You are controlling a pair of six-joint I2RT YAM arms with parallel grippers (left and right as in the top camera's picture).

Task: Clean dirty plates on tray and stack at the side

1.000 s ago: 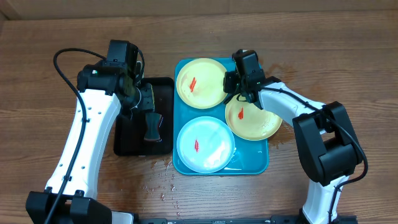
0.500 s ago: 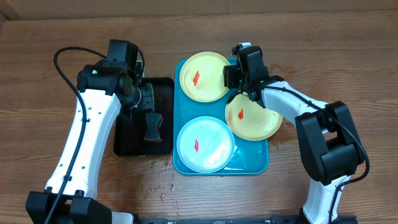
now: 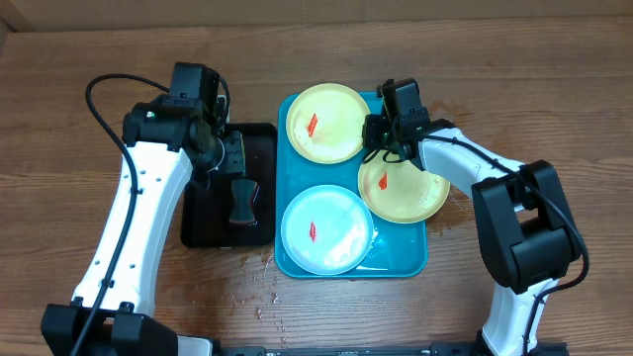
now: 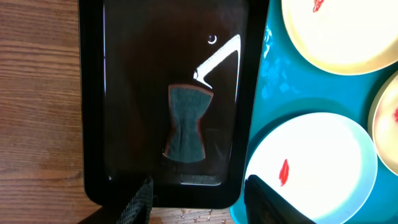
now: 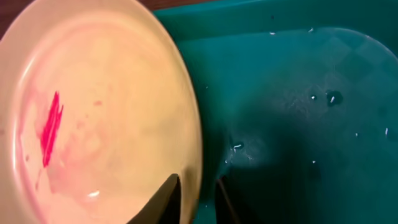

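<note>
Table (image 3: 79,59): brown wood grain, with both arms reaching in from the near edge. Tray (image 3: 406,255): teal, at the table's middle, its long sides running near to far. It carries three plates. Far plate (image 3: 324,123): pale yellow, in the tray's far left corner, with a red smear (image 5: 51,127) left of its centre. Right plate (image 3: 406,190): pale yellow, against the tray's right edge and overhanging the rim there, with a red smear left of its centre. Near plate (image 3: 326,229): pale mint-white, in the near left corner, its right rim tucked just under the right plate, with a small red smear left of its centre. Right gripper (image 3: 380,138): at the far plate's right rim. In the wrist view its jaws stand narrowly to either side of that rim, with wet teal tray floor beyond. Black tray (image 3: 203,229): smaller, just beside the teal tray's left edge, glossy and wet. Sponge (image 4: 186,124): dark grey, pinched at the waist, lying flat at the black tray's middle. Left gripper (image 4: 199,198): above the black tray, jaws apart with nothing between them and clear of the sponge. Droplets (image 3: 259,265): scattered on the table off the teal tray's near left corner.
</note>
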